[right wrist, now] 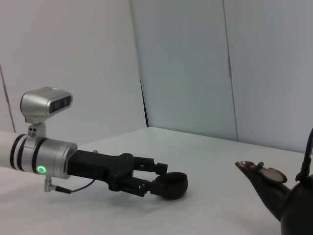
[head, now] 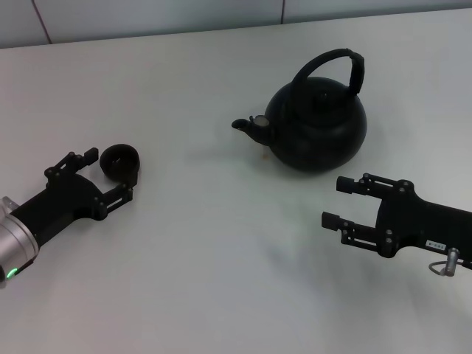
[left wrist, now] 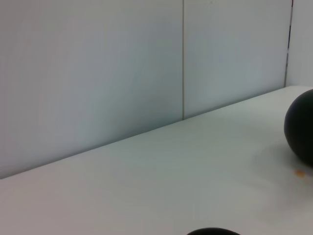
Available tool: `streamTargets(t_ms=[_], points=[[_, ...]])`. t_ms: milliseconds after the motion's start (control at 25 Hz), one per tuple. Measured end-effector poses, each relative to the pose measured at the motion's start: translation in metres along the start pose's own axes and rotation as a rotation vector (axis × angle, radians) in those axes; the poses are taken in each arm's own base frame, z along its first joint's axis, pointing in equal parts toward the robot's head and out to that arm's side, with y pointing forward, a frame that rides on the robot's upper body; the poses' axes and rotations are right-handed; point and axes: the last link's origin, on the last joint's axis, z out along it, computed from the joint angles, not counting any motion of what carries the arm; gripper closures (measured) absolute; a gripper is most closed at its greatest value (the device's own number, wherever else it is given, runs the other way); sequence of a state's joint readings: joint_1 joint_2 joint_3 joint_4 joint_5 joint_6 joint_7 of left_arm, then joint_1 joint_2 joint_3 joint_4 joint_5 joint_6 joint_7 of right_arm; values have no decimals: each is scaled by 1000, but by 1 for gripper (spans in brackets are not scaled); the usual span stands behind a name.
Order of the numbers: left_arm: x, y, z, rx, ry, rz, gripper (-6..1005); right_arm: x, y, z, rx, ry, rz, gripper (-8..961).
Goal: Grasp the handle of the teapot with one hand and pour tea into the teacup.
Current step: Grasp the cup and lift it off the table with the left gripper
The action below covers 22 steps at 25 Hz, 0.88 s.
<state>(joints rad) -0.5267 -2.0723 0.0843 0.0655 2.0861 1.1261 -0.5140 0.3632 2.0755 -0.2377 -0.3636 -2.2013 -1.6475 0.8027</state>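
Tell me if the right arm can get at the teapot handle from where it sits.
Probably yes. The right gripper is open, low on the table near the teapot, and nothing stands between it and the handle, which arches clear above the lid.

We see a matte-black teapot (head: pixel 316 125) on a plain white desk (head: pixel 221 258), its arched handle (head: pixel 335 65) and spout (head: pixel 251 129) the same black. Left of the teapot sits a black teacup (head: pixel 120 162), within the black left claw (head: pixel 110 175); the arm behind it is silver with a green light (head: pixel 12 273). The right claw (head: pixel 339 203), near the teapot, is black. Behind the teapot the wall (left wrist: pixel 98 73) is pale grey-blue.
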Motion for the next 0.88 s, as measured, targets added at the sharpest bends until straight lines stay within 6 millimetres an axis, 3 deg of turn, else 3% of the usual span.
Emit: streamTargets(t_ms=[880], points=[[7,1,21,3,-35,15,169,0,1,-1,-3,-4,6,284]])
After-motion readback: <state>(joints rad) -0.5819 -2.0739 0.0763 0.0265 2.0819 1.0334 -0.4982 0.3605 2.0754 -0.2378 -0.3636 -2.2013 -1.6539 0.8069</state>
